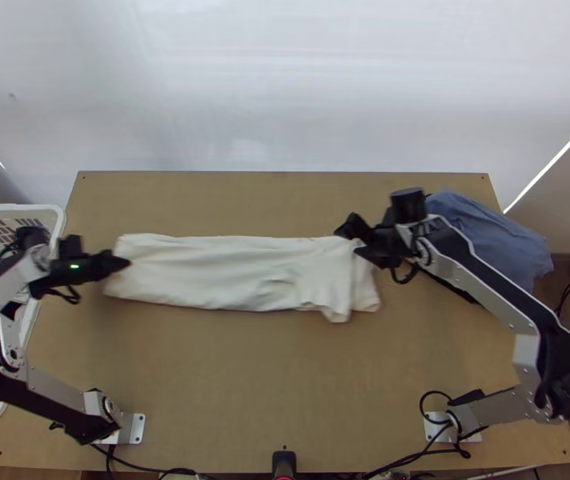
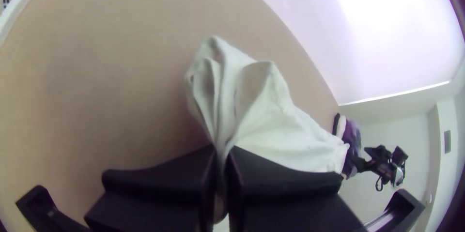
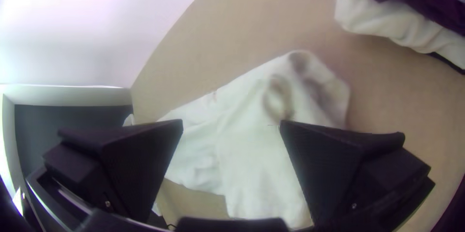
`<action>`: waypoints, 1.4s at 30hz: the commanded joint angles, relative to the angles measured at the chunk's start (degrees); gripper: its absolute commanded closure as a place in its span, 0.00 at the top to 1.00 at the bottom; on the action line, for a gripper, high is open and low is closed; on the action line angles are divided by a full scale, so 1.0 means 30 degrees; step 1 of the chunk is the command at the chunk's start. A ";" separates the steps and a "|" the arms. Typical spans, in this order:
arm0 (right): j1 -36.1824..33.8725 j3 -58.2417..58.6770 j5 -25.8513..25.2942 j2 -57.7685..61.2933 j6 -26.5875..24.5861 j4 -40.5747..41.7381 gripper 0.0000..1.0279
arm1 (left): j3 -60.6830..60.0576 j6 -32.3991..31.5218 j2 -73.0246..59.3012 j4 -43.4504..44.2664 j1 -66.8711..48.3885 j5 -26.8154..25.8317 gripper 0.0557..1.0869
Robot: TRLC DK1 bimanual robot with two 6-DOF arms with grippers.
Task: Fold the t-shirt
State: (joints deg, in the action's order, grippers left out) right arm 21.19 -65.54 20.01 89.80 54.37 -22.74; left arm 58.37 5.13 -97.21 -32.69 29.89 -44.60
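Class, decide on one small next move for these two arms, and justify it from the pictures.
Probably the right gripper should stay open and move away from its end of the t-shirt: its fingers stand apart over the cloth there, while the left gripper already pinches the opposite end.

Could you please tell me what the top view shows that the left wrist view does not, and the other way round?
Top view: the base of the left arm and the base of the right arm, plus the white shirt seen from above as a long, narrow strip across the table.

Left wrist view: a close look at the shirt bunched between the jaws of the left gripper, with loose folds bulging beyond the pinch.

Both: the shirt, the table, the white basket and both grippers.
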 commanded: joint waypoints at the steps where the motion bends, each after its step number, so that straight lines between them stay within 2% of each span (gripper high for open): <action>1: -0.1731 0.1338 0.0537 -0.1925 -0.0164 -0.0242 0.90 | 0.2194 0.1778 -0.1699 -0.1731 0.4803 0.0423 0.03; 3: -0.1790 0.1807 0.0566 -0.2394 -0.0223 -0.0242 0.90 | 0.3014 0.2100 -0.2197 -0.1995 0.5359 0.2005 0.03; 4: -0.1790 0.2012 0.0566 -0.2628 -0.0311 -0.0242 0.90 | 0.3307 0.2159 -0.2109 -0.2259 0.5447 0.2239 0.03; 9: -0.1614 0.2686 0.0566 -0.3156 -0.0164 -0.0271 0.90 | 0.4245 0.1338 0.0616 -0.4368 0.3865 0.2181 0.03; 10: -0.1556 0.2774 0.0566 -0.3214 -0.0164 -0.0271 0.90 | 0.4333 0.0489 0.1290 -0.4456 0.3074 0.2122 0.03; 14: -0.1321 0.2832 0.0566 -0.3419 -0.0135 -0.0271 0.90 | 0.4743 -0.0712 0.3428 -0.6389 -0.0764 0.2093 0.03; 19: -0.1263 0.2715 0.0537 -0.3566 -0.0135 -0.0271 0.90 | 0.6120 -0.3408 0.4512 -0.6888 -0.5627 0.2093 0.03; 24: -0.1263 0.2920 0.0566 -0.3771 -0.0076 -0.0300 0.90 | 0.8024 -0.5810 0.3897 -0.6917 -0.9612 0.2181 0.03; 29: -0.1438 0.3301 0.0537 -0.4181 -0.0076 -0.0271 0.90 | 0.8786 -0.6748 0.2754 -0.6360 -1.2658 0.2239 0.03; 42: -0.2288 0.4268 0.0537 -0.4884 0.0100 -0.0271 0.90 | 0.9870 -0.9501 0.0528 -0.2991 -1.6672 0.2650 0.03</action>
State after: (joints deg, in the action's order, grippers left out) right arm 15.40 -54.00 21.67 75.96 54.30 -23.55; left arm 85.62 -19.81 -92.18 -45.63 -13.85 -36.97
